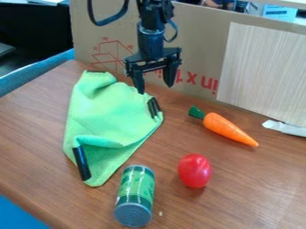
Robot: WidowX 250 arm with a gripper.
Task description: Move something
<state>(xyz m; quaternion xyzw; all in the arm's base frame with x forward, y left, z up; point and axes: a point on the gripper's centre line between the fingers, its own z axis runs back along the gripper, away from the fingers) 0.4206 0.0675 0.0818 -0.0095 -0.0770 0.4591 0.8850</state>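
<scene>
My pincer (156,88) hangs down at the back of a brown wooden table (239,197), its two black fingers spread apart, released and grasping nothing. It is by the back right part of a bright green cloth (104,112); one fingertip overlaps the cloth's edge in the camera view, and I cannot tell whether they touch.

The task names no single item, so here is each thing lying before me. The cloth spreads, rumpled, from near the table's back left corner toward the front, with a raised fold across its front part. Black strips mark it: one along its front left side, others near its right corner and its back end.

To the right of the cloth, toward the back edge, lies an orange carrot (227,128), its green top toward the cloth and its tip slanting toward the front right. In front of the carrot, well apart from the cloth, sits a red tomato (194,171). Nearest the front edge, to the left of the tomato, a green can (135,195) lies on its side, its grey round end facing the camera.

Behind the table's back edge stands a cardboard sheet (200,53) with red print; a pale panel (266,71) covers its right part. A white strip (285,128) lies near the back edge, at the right.
</scene>
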